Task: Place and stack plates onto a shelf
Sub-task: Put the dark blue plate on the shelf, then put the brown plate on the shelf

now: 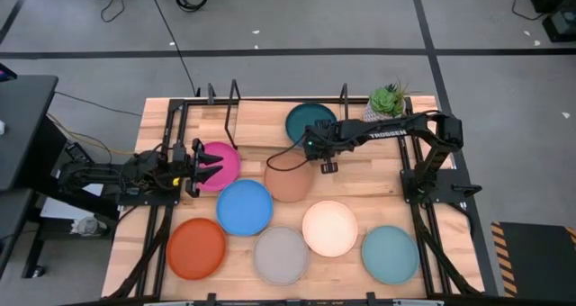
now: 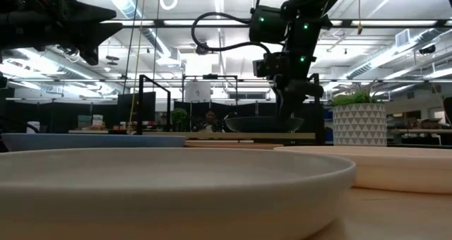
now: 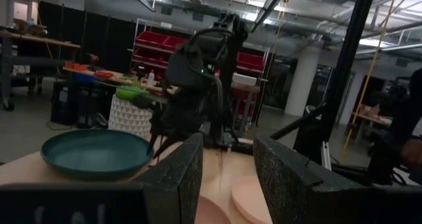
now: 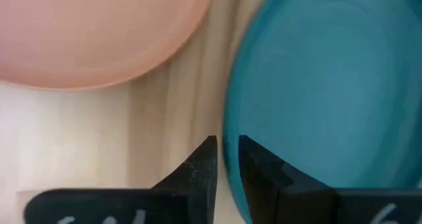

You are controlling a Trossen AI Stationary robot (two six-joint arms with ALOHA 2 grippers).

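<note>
The dark teal plate lies on the shelf, a light plank with black hoop uprights at the table's far edge; it also shows in the low view. My right gripper stands at this plate's near rim, slightly open. My left gripper is open and empty, level over the left part of the pink plate. The tan, blue, orange, grey, cream and light blue plates lie flat on the tabletop. My right gripper has the dark teal plate's near rim between its two fingers, one finger over the plate's hollow and one outside it. The fingers come from above, pointing down. The plate lies about level on the shelf plank.
A potted green plant in a white pot stands at the shelf's right end, close to my right arm. Black hoop uprights rise from the shelf. The loose plates fill most of the table's near half.
</note>
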